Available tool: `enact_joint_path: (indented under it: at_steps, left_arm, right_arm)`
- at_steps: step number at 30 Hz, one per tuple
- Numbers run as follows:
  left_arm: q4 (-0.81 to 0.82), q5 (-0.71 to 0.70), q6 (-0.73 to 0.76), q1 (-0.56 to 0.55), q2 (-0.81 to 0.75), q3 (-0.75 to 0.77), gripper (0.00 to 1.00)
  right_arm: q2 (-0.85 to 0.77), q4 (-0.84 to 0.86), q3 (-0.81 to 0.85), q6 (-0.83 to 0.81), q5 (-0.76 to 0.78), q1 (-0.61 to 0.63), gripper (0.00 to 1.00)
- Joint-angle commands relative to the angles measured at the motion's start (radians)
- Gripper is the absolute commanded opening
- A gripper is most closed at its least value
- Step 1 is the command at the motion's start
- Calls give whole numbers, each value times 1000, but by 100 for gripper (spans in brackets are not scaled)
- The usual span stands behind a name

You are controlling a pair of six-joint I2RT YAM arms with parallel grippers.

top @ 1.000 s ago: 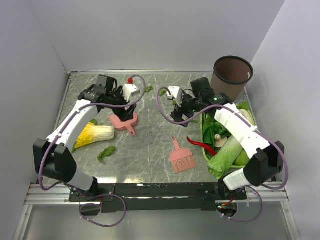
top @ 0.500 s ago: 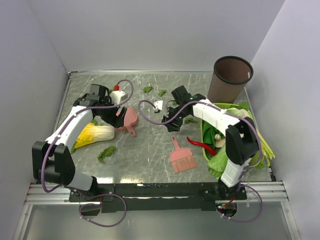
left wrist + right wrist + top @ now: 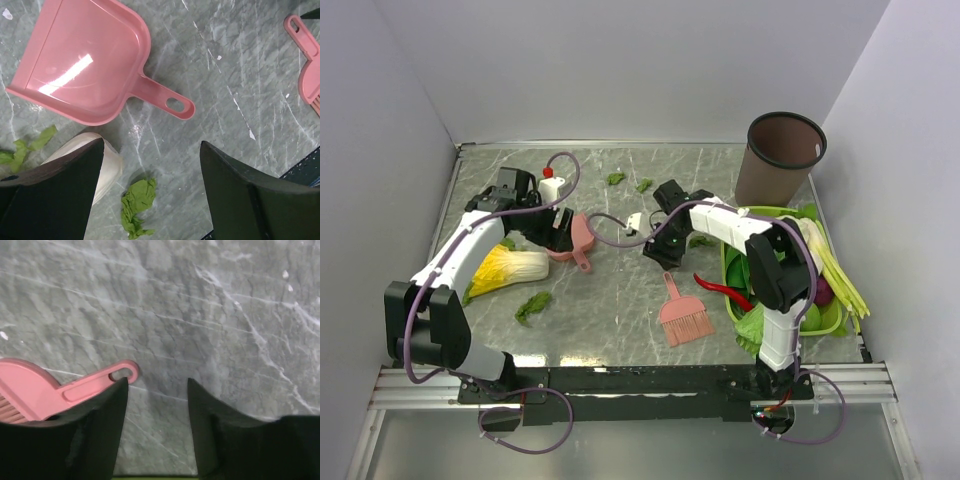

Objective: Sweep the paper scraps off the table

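Note:
Small dark-green paper scraps lie on the grey marble table (image 3: 620,280): two at the back (image 3: 616,178) (image 3: 644,185), one at the front left (image 3: 532,305), one by the cabbage (image 3: 507,243). My left gripper (image 3: 560,227) is open and empty above the near left edge of the pink dustpan (image 3: 576,238). In the left wrist view the gripper (image 3: 152,145) hangs over a scrap (image 3: 137,204), with the dustpan (image 3: 85,60) beyond. My right gripper (image 3: 658,248) is open and empty above the pink brush (image 3: 683,316). In the right wrist view the gripper (image 3: 157,382) has the brush handle (image 3: 95,385) beside its left finger.
A yellow-and-white cabbage (image 3: 510,268) lies at the left. A green basket (image 3: 728,270) of leafy vegetables sits at the right, with a red chili (image 3: 720,290) over its rim. A brown bin (image 3: 785,150) stands at the back right. A metal rail runs along the near edge.
My right gripper has come down to just above the brush handle. My left gripper has shifted slightly left.

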Motion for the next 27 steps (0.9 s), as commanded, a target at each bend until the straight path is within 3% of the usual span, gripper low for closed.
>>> enact_joint_path:
  at_steps: [1,6,8,27]
  left_arm:
    - [4,26,-26,7,9,61,81]
    - [2,46,-38,16,39,78,81]
    - [4,46,-38,18,48,83,81]
    - [-44,55,-43,19,176,193,80]
  right_arm:
    - [14,-30,86,225,146,15,67]
    - [69,-266,246,585,39,6,69]
    - [39,-251,180,625,8,21,68]
    - [69,-206,39,722,83,81,53]
